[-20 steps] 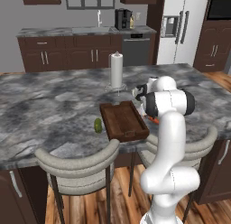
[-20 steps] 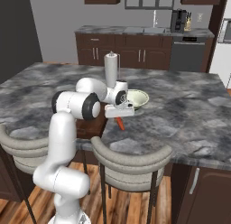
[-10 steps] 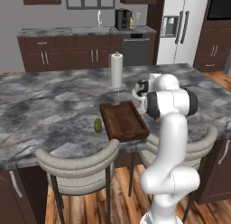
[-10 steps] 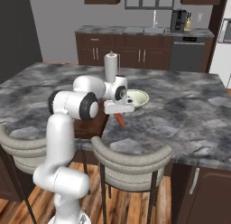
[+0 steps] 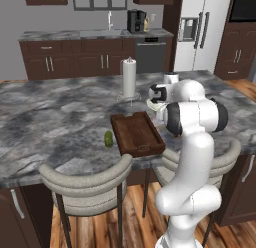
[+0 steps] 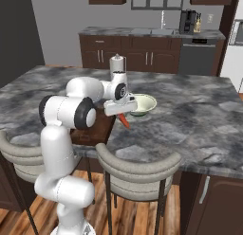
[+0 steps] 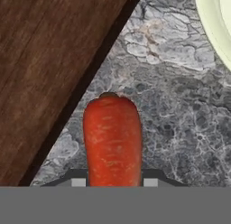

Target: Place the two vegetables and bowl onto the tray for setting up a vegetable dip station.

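We see the slim, smooth orange-red carrot (image 7: pixel 112 139) clamped between the two dark finger tips of our two-finger gripper (image 7: pixel 113 181), the jaws closed partway onto its sides, and its rounded end pointing away from the hand. From the right base view the carrot (image 6: pixel 124 120) hangs tip-down below the gripper (image 6: pixel 121 111), above the mottled grey marble counter (image 6: pixel 190 115). The rectangular dark brown wooden tray (image 5: pixel 137 134), grainy with low raised sides, lies just beside it; in the hand view its edge (image 7: pixel 54 60) runs diagonally near the carrot. The wide, shallow, glossy cream-white bowl (image 6: pixel 144 104) sits just on the carrot's other side. The small stubby oval green vegetable (image 5: pixel 108 138) rests on the counter beside the tray's far side, well apart from the gripper.
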You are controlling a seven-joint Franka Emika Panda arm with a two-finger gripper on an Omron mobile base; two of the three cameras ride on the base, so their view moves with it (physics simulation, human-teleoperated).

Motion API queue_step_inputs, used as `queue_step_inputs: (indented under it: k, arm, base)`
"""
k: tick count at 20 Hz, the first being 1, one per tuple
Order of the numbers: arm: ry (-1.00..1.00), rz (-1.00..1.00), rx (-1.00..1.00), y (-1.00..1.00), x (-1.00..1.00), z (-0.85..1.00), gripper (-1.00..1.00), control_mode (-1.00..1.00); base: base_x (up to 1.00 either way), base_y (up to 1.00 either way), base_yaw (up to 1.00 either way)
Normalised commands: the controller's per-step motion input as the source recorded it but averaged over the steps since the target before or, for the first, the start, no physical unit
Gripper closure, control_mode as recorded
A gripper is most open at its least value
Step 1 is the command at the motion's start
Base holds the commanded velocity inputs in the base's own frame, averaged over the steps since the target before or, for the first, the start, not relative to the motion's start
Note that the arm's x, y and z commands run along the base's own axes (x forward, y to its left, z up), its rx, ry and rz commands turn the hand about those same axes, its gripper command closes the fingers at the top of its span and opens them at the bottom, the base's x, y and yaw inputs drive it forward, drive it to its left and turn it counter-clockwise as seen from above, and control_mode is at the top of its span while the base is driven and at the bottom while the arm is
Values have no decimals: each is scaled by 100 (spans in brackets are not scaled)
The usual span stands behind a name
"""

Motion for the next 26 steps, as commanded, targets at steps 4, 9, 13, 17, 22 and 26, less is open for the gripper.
queue_step_inputs:
  k: [4,9,13,17,22,26]
  arm:
    - [-14,12,-13,77,-25,6,100,-100]
    - [-4,14,-3,74,-5,9,100,-100]
    - [0,16,0,58,0,9,100,-100]
    - [0,17,3,32,14,31,100,-100]
    - [0,18,1,26,33,19,100,-100]
    - [0,18,0,29,44,0,100,-100]
  base:
    - [0,0,0]
    - [0,0,0]
    - [0,0,0]
    - [0,0,0]
    - [0,0,0]
    - [0,0,0]
